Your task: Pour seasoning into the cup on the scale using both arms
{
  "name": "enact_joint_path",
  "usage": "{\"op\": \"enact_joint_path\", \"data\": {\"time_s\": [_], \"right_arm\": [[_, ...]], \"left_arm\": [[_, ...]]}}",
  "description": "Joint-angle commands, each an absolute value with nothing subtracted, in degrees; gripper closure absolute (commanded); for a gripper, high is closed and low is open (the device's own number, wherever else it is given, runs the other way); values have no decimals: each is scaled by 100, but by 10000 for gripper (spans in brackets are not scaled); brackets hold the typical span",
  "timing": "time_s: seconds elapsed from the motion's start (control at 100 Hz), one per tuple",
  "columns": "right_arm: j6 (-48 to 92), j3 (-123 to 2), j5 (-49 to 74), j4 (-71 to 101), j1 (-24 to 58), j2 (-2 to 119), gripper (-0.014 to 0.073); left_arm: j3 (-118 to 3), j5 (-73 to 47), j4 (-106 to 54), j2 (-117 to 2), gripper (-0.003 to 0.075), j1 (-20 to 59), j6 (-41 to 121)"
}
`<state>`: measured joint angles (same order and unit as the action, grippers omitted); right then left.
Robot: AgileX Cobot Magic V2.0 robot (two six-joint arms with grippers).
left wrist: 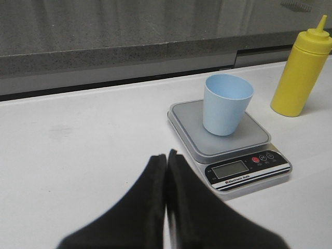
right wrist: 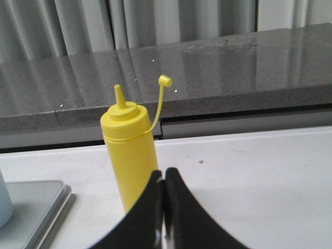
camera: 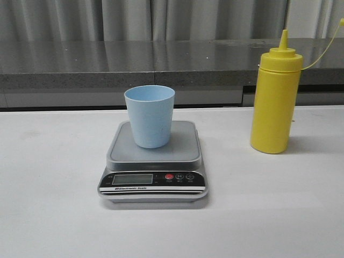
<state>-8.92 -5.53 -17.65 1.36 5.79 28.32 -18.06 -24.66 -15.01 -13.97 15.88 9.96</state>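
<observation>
A pale blue cup [camera: 150,115] stands upright on the platform of a silver-grey scale [camera: 153,164] at the table's middle. To its right the yellow seasoning bottle [camera: 274,99] stands upright on the table, its nozzle cap hanging off on a thin tether. In the left wrist view my left gripper [left wrist: 167,154] is shut with nothing in it, short of the scale [left wrist: 228,140] and cup [left wrist: 226,104]. My right gripper [right wrist: 164,173] is shut and empty, just in front of the seasoning bottle [right wrist: 129,148]. Neither arm shows in the front view.
A grey stone counter ledge [camera: 161,64] runs along the back of the white table [camera: 54,193], with curtains behind it. The scale's black front panel [camera: 153,180] carries a blank display and a red button.
</observation>
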Motion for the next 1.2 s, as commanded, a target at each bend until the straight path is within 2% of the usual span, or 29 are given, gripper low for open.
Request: {"op": "enact_joint_path", "data": {"time_s": [0.0,0.7,1.19], "right_arm": [[-928,-620,-2055,57,491,2572,653],[-1180,57,-1547,-123,480,1241,653],[-1185,62,-148,-266,480,-143,653]], "left_arm": [[-1955,-2058,-1604,-1451,741,1590,946],[-1955,-2058,-1604,-1451,741,1590,946],[-1955,-2058,-1604,-1451,741,1590,946]]}}
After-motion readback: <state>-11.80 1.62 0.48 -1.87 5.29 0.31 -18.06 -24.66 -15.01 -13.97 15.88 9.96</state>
